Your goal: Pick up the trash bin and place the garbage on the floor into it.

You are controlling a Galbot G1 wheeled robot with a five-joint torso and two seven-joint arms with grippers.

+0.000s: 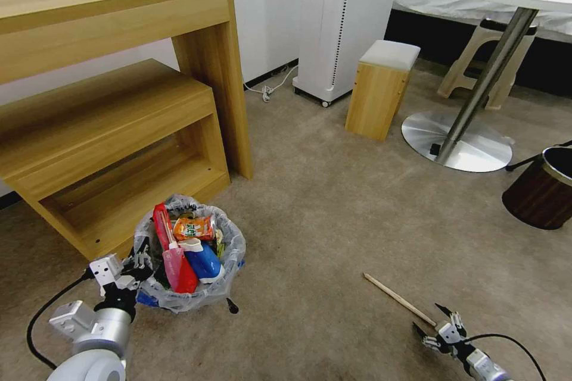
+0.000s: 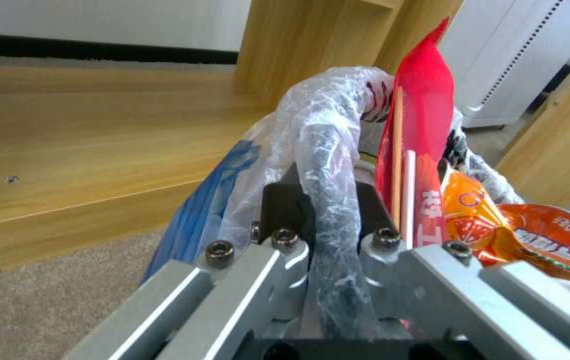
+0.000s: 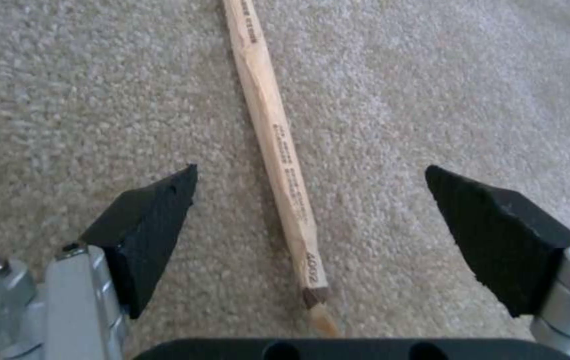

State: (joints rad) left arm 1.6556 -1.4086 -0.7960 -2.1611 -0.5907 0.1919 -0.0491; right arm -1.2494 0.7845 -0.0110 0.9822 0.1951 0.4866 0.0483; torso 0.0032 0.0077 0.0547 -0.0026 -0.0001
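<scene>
The trash bin [image 1: 189, 293], dark blue with a clear plastic liner, stands on the beige floor [image 1: 333, 232] near the wooden shelf. Inside it lie a red packet [image 1: 173, 262], an orange snack wrapper [image 1: 193, 228] and a blue-white carton [image 1: 202, 259]. My left gripper [image 1: 138, 263] is shut on the bin's bag-covered rim [image 2: 328, 165] at its left side. A wooden stick [image 1: 398, 299] lies on the carpet at the lower right. My right gripper [image 1: 434, 318] is open, low over the stick's near end [image 3: 284, 165], one finger on each side of it.
A two-tier wooden shelf [image 1: 119, 107] stands close behind the bin. A small wooden stool [image 1: 381, 89], a white appliance [image 1: 342, 18] and a round table's metal base [image 1: 456, 143] are farther back. A brown cylindrical bin [image 1: 542, 187] sits at the right edge.
</scene>
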